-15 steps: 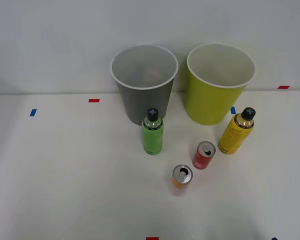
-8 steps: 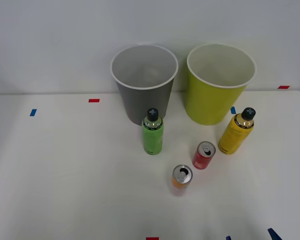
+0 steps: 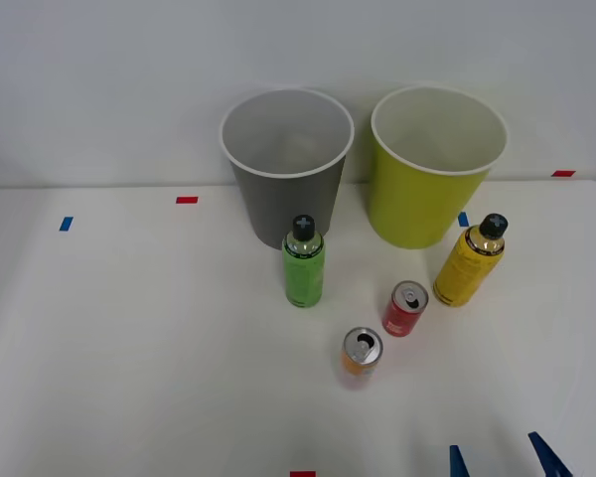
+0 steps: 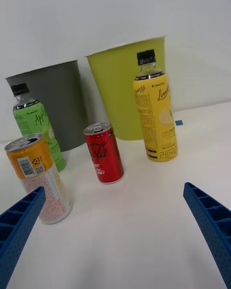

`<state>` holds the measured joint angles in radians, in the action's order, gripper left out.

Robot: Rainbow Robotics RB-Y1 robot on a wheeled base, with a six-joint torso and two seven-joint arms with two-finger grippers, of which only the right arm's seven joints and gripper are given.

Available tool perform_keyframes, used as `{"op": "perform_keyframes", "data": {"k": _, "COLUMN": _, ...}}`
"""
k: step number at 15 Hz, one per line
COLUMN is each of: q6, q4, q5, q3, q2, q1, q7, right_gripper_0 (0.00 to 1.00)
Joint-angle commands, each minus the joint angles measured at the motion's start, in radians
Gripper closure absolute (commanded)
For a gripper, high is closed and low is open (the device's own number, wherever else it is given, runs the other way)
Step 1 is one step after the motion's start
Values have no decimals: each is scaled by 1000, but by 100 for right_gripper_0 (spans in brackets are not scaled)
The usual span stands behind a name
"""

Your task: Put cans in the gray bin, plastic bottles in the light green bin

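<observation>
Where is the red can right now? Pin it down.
In the front view the red can stands upright right of centre on the table, between the orange can and the yellow bottle, touching neither.

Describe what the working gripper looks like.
The right gripper has two bright blue fingers with ribbed, ridged inner faces, tapering to wedge-like tips. In the front view their blue tips poke up at the lower edge. No cables or markings are visible.

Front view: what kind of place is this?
Likely a lab test bench, not a home: a bare white table against a blank wall, red and blue tape marks on it, and two bins staged with cans and bottles.
</observation>
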<state>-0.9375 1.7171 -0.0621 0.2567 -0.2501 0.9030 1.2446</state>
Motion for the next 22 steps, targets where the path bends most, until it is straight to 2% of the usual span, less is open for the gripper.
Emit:
{"op": "perform_keyframes", "data": {"k": 1, "q6": 2, "q4": -70, "q5": 143, "q3": 39, "q2": 6, "q1": -121, "q7": 156, "right_gripper_0": 0}}
{"op": "perform_keyframes", "data": {"k": 3, "q6": 42, "q4": -91, "q5": 203, "q3": 30, "q2": 14, "q1": -191, "q7": 228, "right_gripper_0": 0}}
{"op": "perform_keyframes", "data": {"k": 5, "q6": 101, "q4": -93, "q5": 214, "q3": -7, "q2": 40, "q1": -245, "q7": 243, "right_gripper_0": 0}}
{"op": "perform_keyframes", "data": {"k": 13, "q6": 329, "q4": -93, "q5": 220, "q3": -79, "q2": 104, "q1": -477, "q7": 262, "right_gripper_0": 0}}
{"op": "perform_keyframes", "data": {"k": 22, "q6": 508, "q4": -93, "q5": 206, "q3": -151, "q2": 144, "q1": -633, "q7": 306, "right_gripper_0": 0}}
